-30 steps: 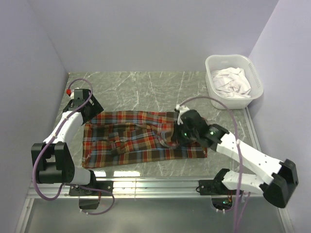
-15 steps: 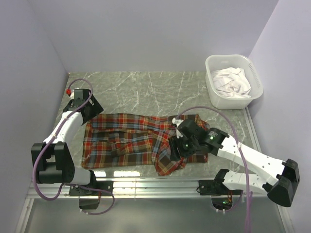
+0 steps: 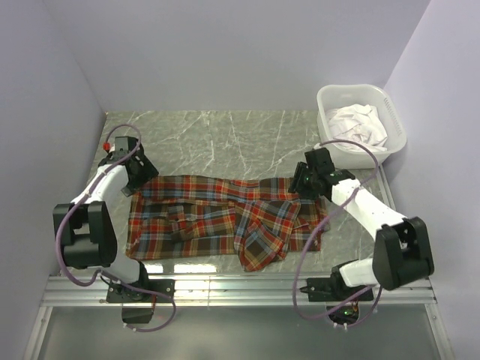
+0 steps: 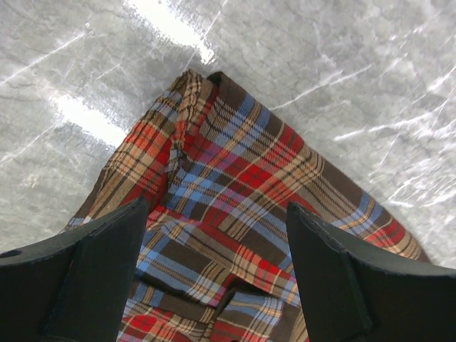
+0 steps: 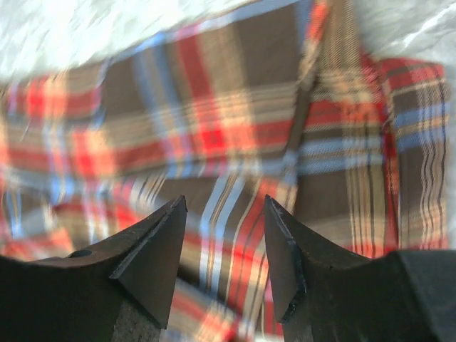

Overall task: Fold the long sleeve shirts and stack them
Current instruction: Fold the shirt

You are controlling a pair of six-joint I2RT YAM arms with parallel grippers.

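One long sleeve shirt [image 3: 202, 217], plaid in red, orange, teal and dark brown, lies spread flat on the marble table. A loose flap of it [image 3: 262, 251] is bunched at the front middle. My left gripper [image 3: 141, 178] hovers over its far left corner, open. In the left wrist view that corner [image 4: 235, 171] lies between the wide fingers [image 4: 107, 263] of the left gripper [image 4: 216, 206]. My right gripper [image 3: 301, 182] is over the shirt's far right edge. It is open and empty above the plaid cloth [image 5: 235, 121], seen blurred in the right wrist view around the gripper [image 5: 224, 201].
A white basket [image 3: 330, 139] holding crumpled white cloth [image 3: 358, 124] stands at the back right corner. Lilac walls close in the table [image 3: 225, 142] at the left, back and right. A metal rail [image 3: 225, 289] runs along the near edge.
My right gripper opened and let go of the shirt fold, which dropped at the front middle. That arm then swung back to the shirt's far right edge. The left gripper shifted slightly.
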